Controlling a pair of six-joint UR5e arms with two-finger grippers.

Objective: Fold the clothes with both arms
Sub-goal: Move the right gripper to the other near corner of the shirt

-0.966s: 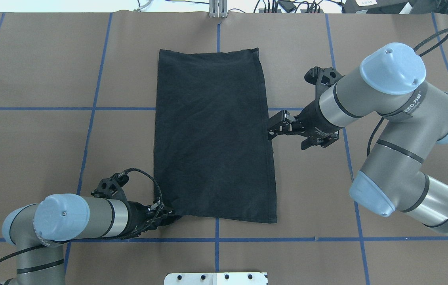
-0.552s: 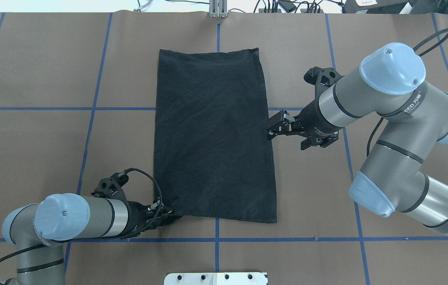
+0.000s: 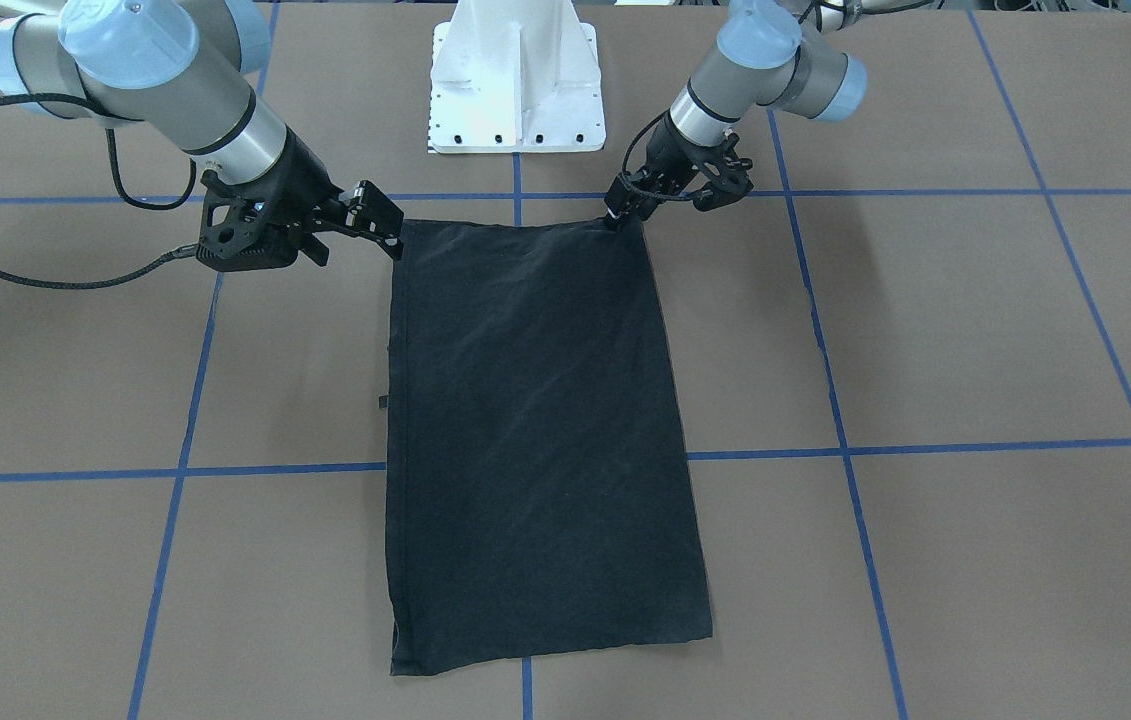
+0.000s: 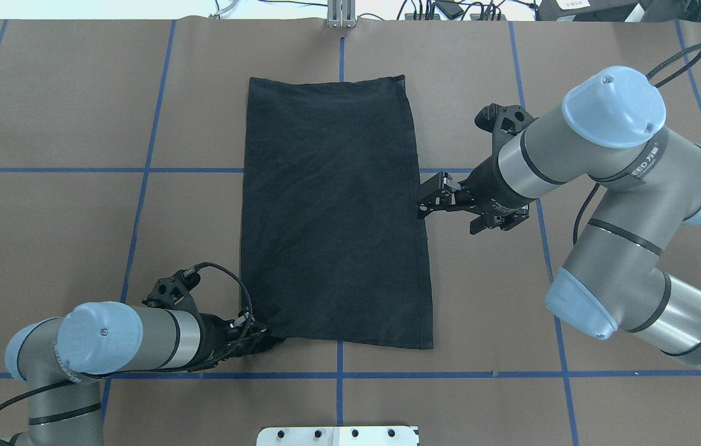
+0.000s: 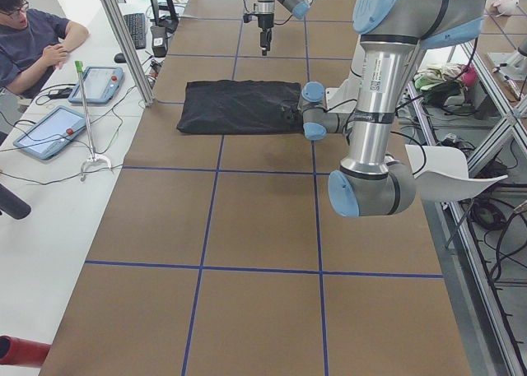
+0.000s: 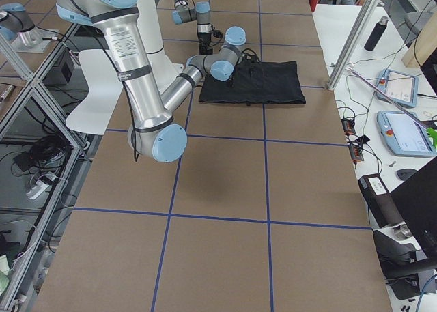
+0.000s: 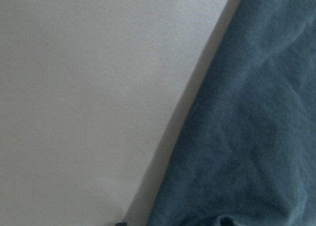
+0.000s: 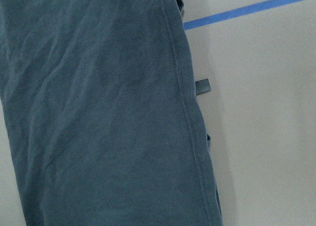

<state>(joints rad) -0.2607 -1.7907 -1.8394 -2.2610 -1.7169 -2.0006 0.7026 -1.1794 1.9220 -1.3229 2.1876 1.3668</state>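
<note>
The black T-shirt (image 4: 335,210) lies flat on the brown table, folded into a long rectangle with its graphic hidden. It also shows in the front-facing view (image 3: 535,430). My left gripper (image 4: 261,337) sits low at the shirt's near left corner and is still open, starting to close. The left wrist view shows the cloth (image 7: 247,137) very close, bunched at the bottom edge. My right gripper (image 4: 423,206) hovers open above the middle of the shirt's right edge. The right wrist view looks down on that hem (image 8: 190,117); its fingers do not show there.
A small grey tag (image 8: 202,86) sticks out of the shirt's right hem. The white pedestal base (image 3: 515,80) stands at the near table edge between the arms. Blue tape lines (image 4: 46,169) cross the table. An operator (image 5: 33,39) sits at the far side with tablets.
The left arm has shifted very slightly at the shirt corner. The right gripper has stayed where it was. The shirt has not moved.
</note>
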